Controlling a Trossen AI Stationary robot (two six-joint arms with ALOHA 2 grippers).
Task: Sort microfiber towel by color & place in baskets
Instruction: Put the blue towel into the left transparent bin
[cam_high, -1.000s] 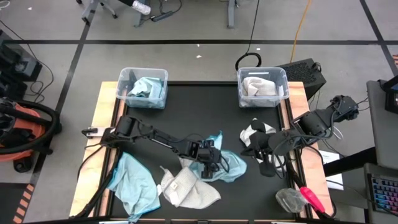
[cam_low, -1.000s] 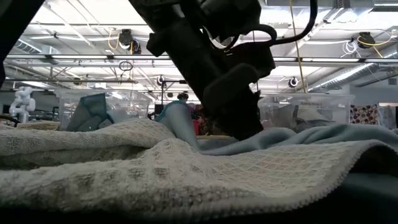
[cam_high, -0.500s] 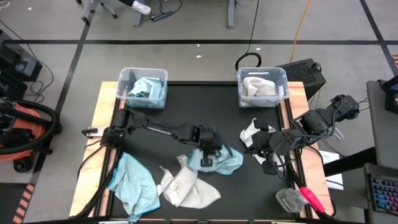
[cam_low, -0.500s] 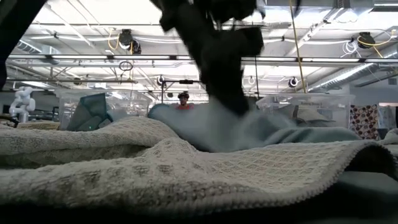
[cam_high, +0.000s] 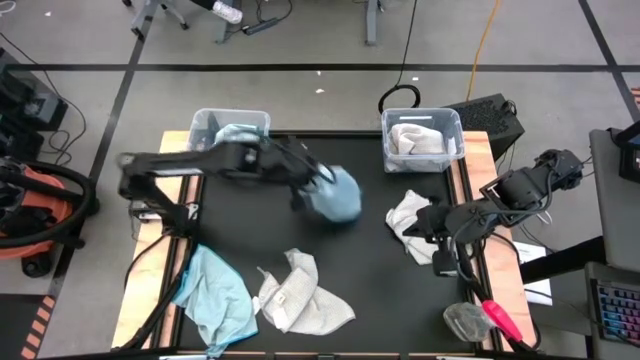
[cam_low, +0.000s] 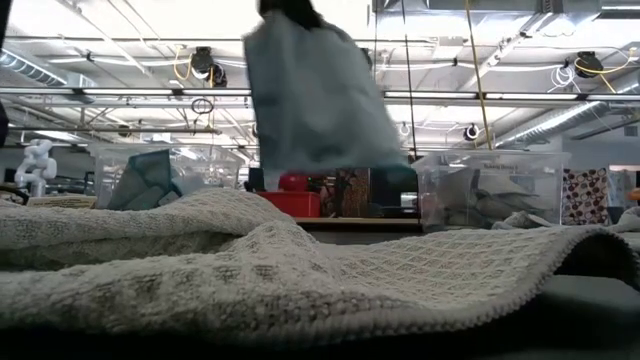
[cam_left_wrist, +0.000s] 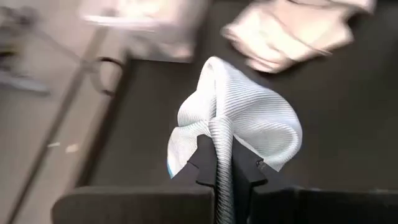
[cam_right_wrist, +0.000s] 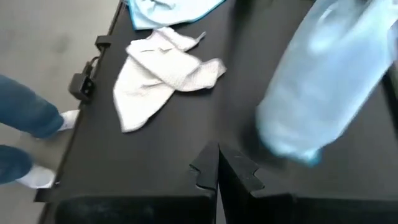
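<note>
Blue towel (cam_high: 338, 197) pinched in left end effector (cam_left_wrist: 222, 163), hanging above table; right end effector (cam_right_wrist: 217, 163) closed, empty.

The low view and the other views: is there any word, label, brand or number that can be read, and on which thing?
None can be read.
Right basket: a dark strip of print along its rim, too blurred to read.
Towels, table and arms: no text visible.

two baskets (cam_high: 231, 140), six towels (cam_high: 336, 194)
</note>
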